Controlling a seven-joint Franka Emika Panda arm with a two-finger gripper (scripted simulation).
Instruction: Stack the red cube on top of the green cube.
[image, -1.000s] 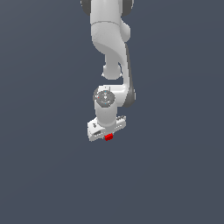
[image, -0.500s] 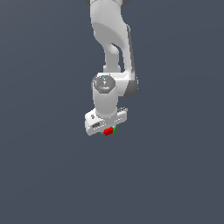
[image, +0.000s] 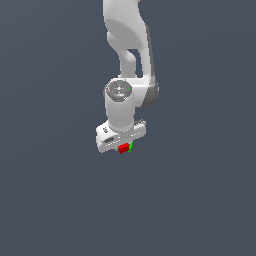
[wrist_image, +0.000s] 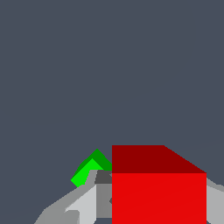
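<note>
**Red cube in my pincer, beside the green one**

Dark slate-grey ground (image: 55, 200) fills both views, bare and flat. Over it my white arm (image: 127, 55) reaches down to my pincer (image: 123, 145), clamped on the red cube (wrist_image: 158, 192). Just beside the red cube, partly hidden behind it and a finger (wrist_image: 87, 201), sits the green cube (wrist_image: 89, 168); whether they touch, I cannot tell.

Red cube (wrist_image: 158, 192) bright red, darker top face. Green cube (wrist_image: 89, 169) bright green beside it. Gripper (image: 121, 140) white, fingers (wrist_image: 87, 202) grey. Floor (image: 200, 190) plain slate grey.
</note>
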